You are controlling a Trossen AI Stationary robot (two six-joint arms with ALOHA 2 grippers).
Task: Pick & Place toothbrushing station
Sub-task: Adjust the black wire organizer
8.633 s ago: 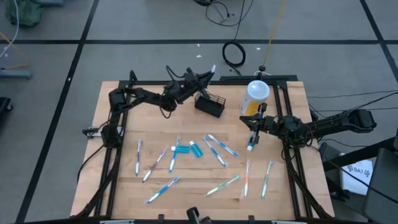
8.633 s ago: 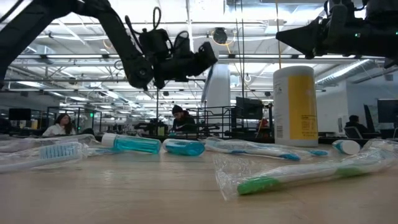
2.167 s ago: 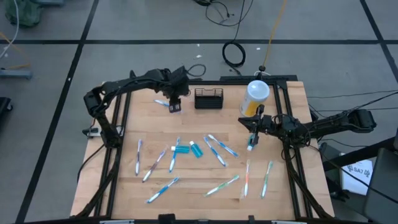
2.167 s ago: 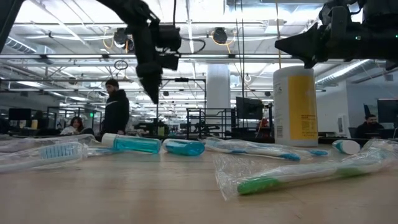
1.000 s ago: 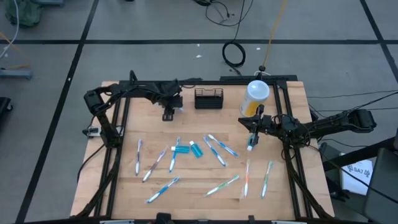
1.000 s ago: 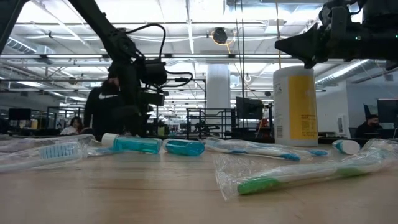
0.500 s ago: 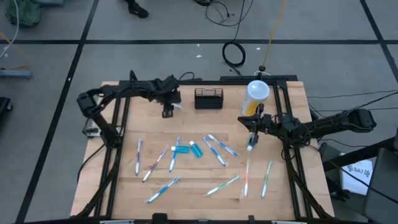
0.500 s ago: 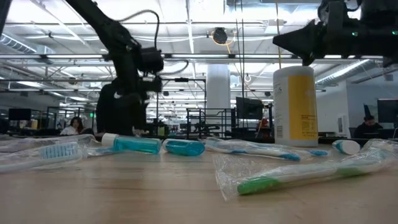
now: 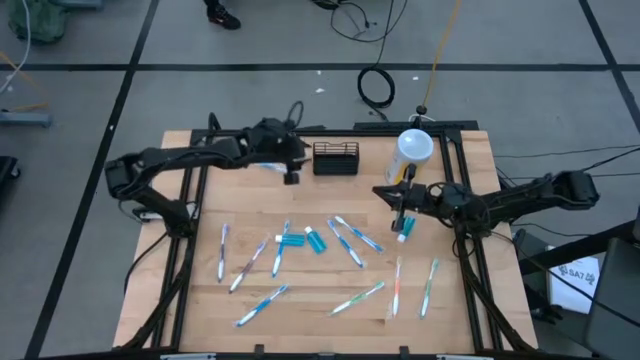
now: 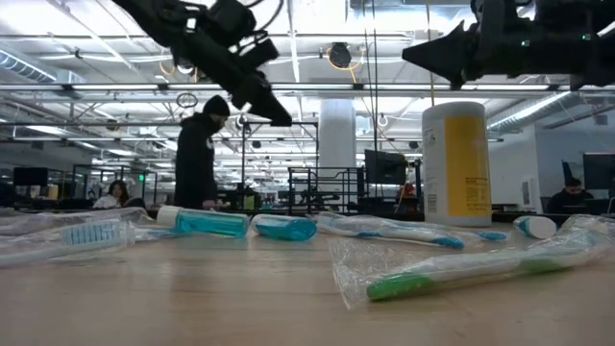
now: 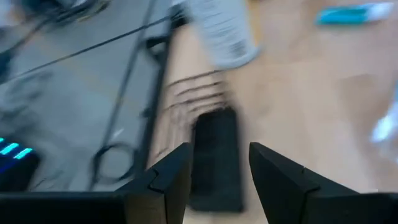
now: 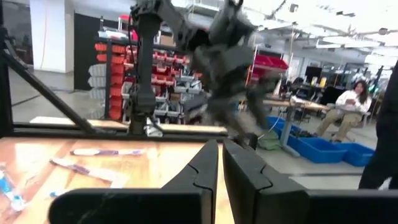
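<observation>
The toothbrushing station, a small black wire caddy (image 9: 336, 158), stands on its base at the far middle of the wooden table (image 9: 200, 210). It also shows in the low view (image 10: 325, 190). My left gripper (image 9: 292, 172) hangs open just left of the caddy and above table height, slanting down toward it. In the left wrist view the caddy (image 11: 214, 158) lies ahead between the spread fingers (image 11: 217, 158), untouched. My right gripper (image 9: 382, 191) is shut, held level in the air beside the yellow bottle (image 9: 410, 152), and holds nothing (image 12: 221, 149).
Several toothbrushes, some in clear wrappers, lie across the table's middle and near side (image 9: 345, 238). Two small clear bottles of blue mouthwash lie among them. A person (image 10: 197, 159) walks in the room beyond the table. Black frame rails (image 9: 190, 220) run along the table's left and right sides.
My left gripper has come down a little and swung toward the table's left, from over the caddy to just left of it, turning on the way. My right gripper has shifted a little toward the table's left. The caddy has been turned straight and shifted a little toward the far edge.
</observation>
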